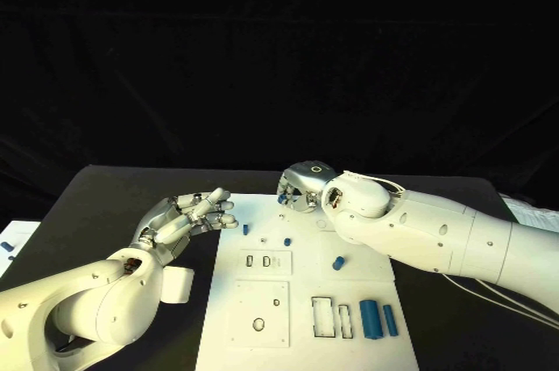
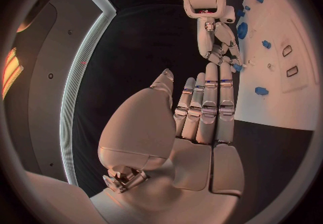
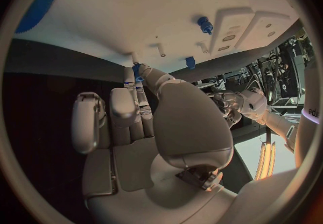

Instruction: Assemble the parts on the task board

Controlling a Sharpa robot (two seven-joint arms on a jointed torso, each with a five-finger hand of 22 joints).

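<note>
Black table (image 1: 116,193), one, bearing all items below.

Left hand (image 1: 187,217), one, silver, on a white arm: is raised at the left edge of the task board's far end. In the left wrist view (image 2: 202,111) the fingers are straight and side by side, the thumb set off to one side, nothing between them.

Small blue part (image 1: 245,227), one: lies on the board's left edge, in the head view just beside the left hand's fingertips, which are well above it and do not touch it.

Task board (image 1: 303,339), one: white rectangular plate in the middle of the table, running from the far end toward the robot. It carries raised square panels with small slots and holes; a panel with two short slots sits mid-board, a larger panel with one oval hole lies nearer the robot, and two tall narrow rectangular recesses lie to its right.

Blue parts on the board, counted in the head view: one small piece (image 1: 287,242) near the far end, one short peg (image 1: 338,263) standing right of the two-slot panel, one thick cylinder (image 1: 369,319) and one thinner bar (image 1: 389,320) lying side by side, just right of the tall recesses.

Right hand (image 1: 305,189), one, silver, on a white arm: at the board's far end, fingers curled in. In the right wrist view (image 3: 145,105) the fingertips meet round a small blue piece (image 3: 137,69) just above the board.
</note>
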